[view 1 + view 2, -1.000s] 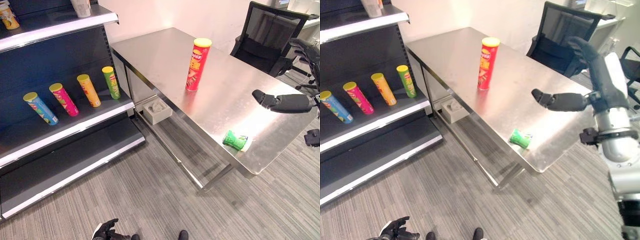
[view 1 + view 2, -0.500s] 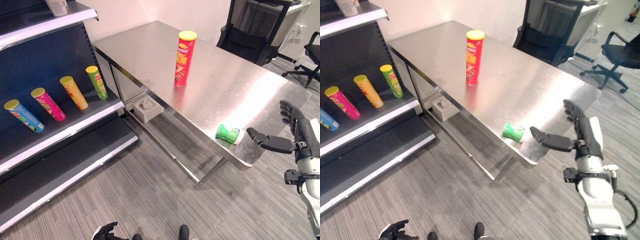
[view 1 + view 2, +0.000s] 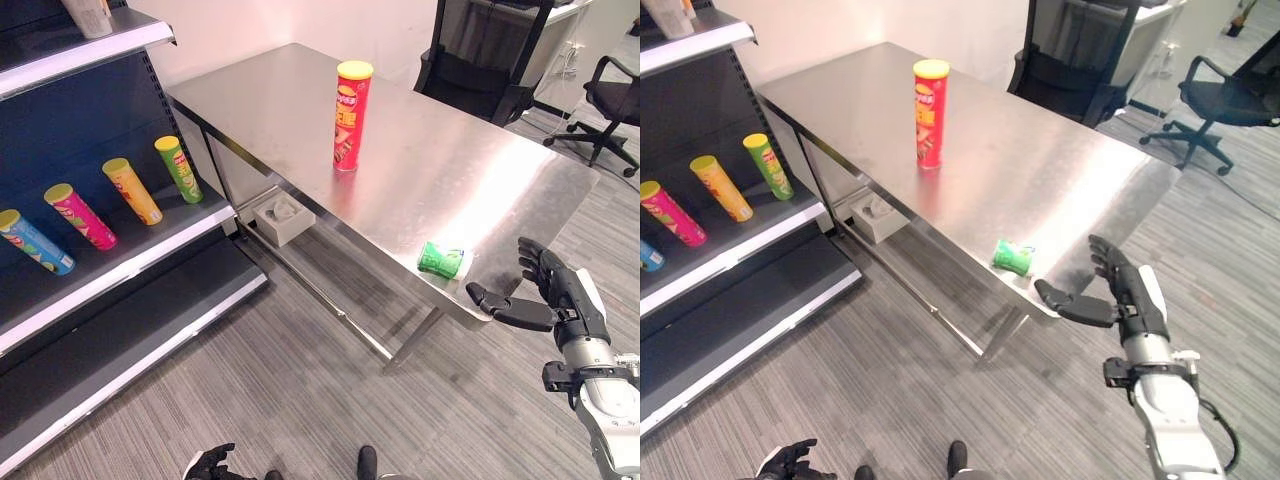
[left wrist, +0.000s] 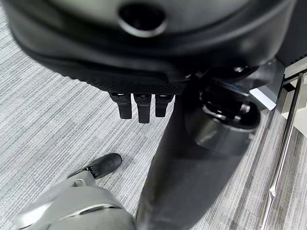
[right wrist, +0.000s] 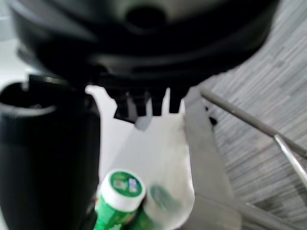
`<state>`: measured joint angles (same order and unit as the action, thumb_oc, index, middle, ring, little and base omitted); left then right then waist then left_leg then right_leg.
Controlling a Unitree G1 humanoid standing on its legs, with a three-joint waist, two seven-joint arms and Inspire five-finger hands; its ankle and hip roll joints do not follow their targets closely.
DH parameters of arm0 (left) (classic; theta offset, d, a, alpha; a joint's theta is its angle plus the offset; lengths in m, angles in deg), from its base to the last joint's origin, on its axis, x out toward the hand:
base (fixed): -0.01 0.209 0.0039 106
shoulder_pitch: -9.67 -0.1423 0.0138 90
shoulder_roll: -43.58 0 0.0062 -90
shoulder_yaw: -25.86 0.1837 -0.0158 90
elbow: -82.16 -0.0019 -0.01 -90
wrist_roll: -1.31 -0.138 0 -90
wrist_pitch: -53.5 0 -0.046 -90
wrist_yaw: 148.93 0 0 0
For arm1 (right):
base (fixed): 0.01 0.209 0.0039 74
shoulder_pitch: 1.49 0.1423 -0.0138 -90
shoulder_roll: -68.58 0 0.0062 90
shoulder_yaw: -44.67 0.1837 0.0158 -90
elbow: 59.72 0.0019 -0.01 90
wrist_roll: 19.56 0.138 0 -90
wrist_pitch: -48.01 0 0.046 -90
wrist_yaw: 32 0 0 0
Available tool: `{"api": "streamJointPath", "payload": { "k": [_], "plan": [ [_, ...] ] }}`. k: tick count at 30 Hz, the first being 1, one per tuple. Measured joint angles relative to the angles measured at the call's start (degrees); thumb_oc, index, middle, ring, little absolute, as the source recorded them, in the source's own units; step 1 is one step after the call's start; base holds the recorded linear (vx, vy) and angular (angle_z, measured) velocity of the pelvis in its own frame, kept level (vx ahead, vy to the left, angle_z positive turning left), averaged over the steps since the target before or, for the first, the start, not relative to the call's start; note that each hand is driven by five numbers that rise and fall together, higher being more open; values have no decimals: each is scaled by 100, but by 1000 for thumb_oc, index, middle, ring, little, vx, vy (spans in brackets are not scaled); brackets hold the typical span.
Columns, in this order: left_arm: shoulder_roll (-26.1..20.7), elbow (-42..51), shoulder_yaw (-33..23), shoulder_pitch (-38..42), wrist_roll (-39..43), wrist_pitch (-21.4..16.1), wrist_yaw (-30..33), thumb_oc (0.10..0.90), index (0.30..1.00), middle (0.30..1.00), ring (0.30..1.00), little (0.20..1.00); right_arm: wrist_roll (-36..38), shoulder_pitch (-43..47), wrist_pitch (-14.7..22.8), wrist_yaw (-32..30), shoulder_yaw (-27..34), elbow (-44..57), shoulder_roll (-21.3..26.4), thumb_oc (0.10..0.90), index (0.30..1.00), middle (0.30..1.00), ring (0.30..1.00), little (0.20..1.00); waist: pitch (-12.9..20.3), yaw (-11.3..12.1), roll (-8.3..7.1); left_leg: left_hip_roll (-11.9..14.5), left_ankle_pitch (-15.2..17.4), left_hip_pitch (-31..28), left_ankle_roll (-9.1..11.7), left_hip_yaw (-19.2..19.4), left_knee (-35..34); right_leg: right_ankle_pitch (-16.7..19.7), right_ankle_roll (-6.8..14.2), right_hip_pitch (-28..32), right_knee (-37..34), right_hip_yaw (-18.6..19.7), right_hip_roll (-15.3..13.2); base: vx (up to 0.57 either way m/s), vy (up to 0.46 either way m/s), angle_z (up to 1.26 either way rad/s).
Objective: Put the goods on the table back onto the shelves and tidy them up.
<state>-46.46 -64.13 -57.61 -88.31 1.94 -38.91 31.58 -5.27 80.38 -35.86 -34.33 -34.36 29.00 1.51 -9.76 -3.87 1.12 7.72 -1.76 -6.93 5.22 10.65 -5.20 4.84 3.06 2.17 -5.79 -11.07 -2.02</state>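
Right hand [image 3: 553,298] spread open and empty, small green can [image 3: 441,259] lying just ahead of its thumb, red tube [image 3: 350,115] upright farther off, left hand [image 3: 212,463] low, fingers open.

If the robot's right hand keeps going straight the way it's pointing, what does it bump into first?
Probably the small green bottle lying near the table's front edge. The open right hand points its thumb toward it from just off the table corner. Depth is hard to judge, so it might meet the edge first.

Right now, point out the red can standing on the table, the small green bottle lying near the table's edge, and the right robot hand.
red can [image 3: 348,120], left eye view, middle of its upright body.
small green bottle [image 3: 438,259], left eye view, its green side.
right robot hand [image 3: 560,295], left eye view, back of the palm.
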Motion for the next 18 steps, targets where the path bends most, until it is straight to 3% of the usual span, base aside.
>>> {"api": "streamJointPath", "payload": {
  "k": [18],
  "plan": [
    [-6, -1, -2, -17, -82, 0, -9, 800, 900, 900, 900, 900, -321, 170, -98, 80, -182, -91, 11, 800, 900, 900, 900, 900, 1, 52, 3, 3, 1, -60, -2, -65, 2, -3, 1, 105, 0, -113, -11, 2, -12, 2]
  ]
}}
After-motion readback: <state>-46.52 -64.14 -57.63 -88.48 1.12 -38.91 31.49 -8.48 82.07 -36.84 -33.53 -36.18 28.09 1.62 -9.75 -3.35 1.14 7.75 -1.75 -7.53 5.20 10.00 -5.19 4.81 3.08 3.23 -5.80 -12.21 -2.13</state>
